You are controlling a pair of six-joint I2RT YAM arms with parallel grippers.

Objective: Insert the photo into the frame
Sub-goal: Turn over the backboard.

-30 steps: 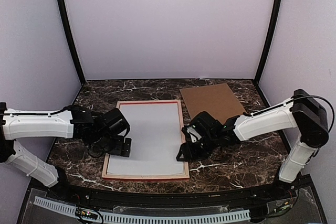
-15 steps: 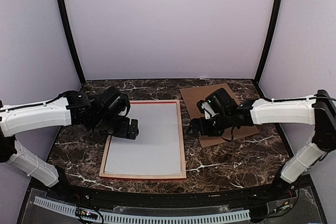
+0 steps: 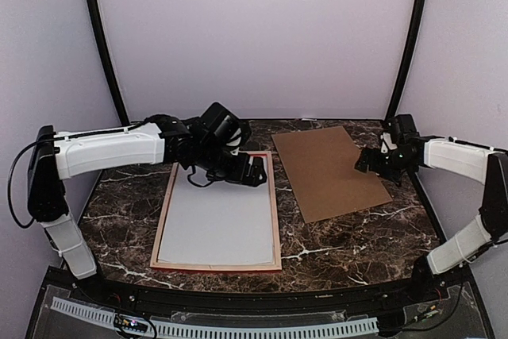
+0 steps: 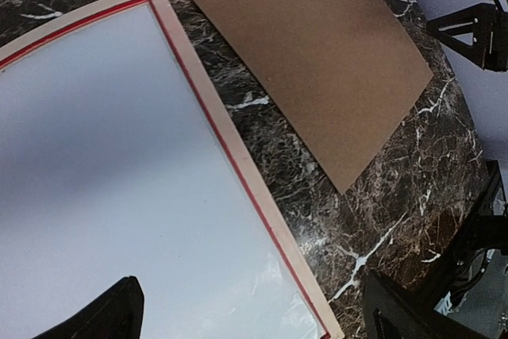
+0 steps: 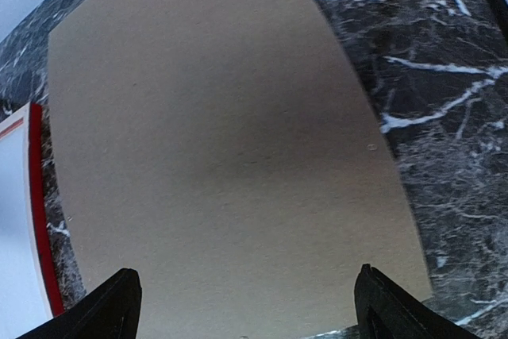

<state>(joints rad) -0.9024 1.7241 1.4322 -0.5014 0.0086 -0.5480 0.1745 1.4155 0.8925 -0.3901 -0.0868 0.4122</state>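
The left end effector (image 3: pixel 251 171), fingers spread wide, hovers over the far right corner of the frame (image 3: pixel 275 216). The frame lies flat, pale back up, left of the surface's (image 3: pixel 357 248) middle, toward its near edge. A white sheet (image 3: pixel 218 224) fills it; whether that is the photo I cannot tell. Right of it, apart, lies a brown board (image 3: pixel 329 172). The right end effector (image 3: pixel 371 161), fingers apart, hangs over the board's right edge.

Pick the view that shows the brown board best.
Top external: the whole board lies flat to the right of the frame, all four corners visible. Both wrist views show it closer, but each crops it at the picture edge.
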